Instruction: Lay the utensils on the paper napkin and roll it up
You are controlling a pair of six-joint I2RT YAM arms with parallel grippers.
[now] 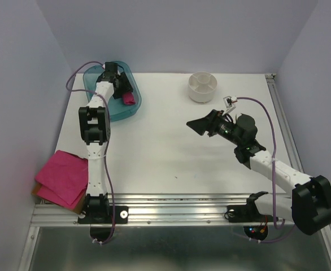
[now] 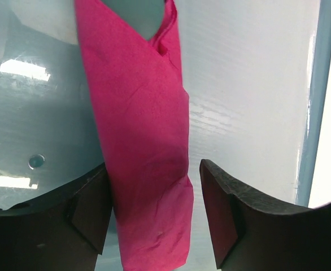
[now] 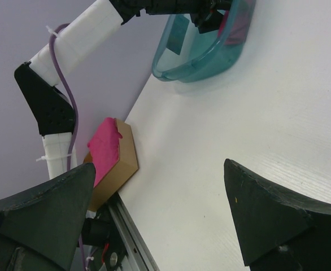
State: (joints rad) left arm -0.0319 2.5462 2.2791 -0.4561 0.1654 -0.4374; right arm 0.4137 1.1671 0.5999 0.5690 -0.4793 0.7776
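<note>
The magenta-pink paper napkin (image 2: 143, 141) is rolled into a tube and lies inside a teal plastic bin (image 1: 92, 79) at the back left; in the top view only its end (image 1: 129, 99) shows. My left gripper (image 2: 153, 166) is open and straddles the roll, the left finger against it and the right finger a gap away; it reaches into the bin (image 1: 122, 90). A dark-teal utensil end is visible, sticking out of the roll's far end. My right gripper (image 1: 195, 125) is open and empty above the table's right middle, jaws wide apart in its wrist view (image 3: 160, 165).
A pile of pink napkins (image 1: 61, 178) lies on a brown box at the front left edge, also in the right wrist view (image 3: 106, 147). A white round container (image 1: 202, 86) stands at the back centre. The teal bin (image 3: 199, 56) shows far off in the right wrist view.
</note>
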